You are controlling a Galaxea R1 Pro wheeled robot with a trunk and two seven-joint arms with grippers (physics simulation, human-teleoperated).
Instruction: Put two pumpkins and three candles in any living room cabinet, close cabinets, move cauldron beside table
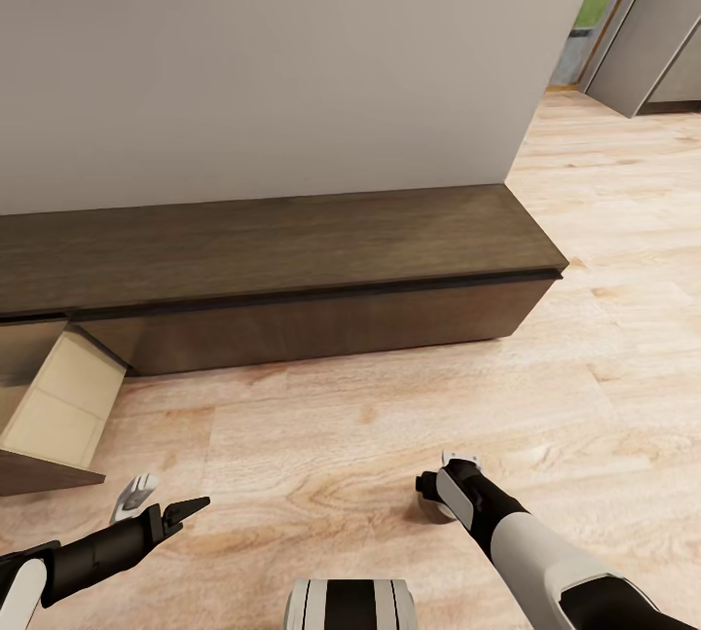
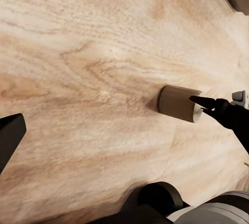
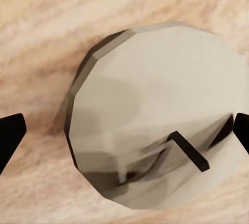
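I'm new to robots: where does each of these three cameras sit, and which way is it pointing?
Head view: on the head, looking forward and down at the cabinet, its open drawer and the floor; shows both arms, the left gripper and the right gripper.
Left wrist view: by the left gripper, looking down across the floor at the candle; shows one dark fingertip.
Right wrist view: by the right gripper, looking down onto the candle's top; shows both fingertips.
Shared: both wrist views see the candle.
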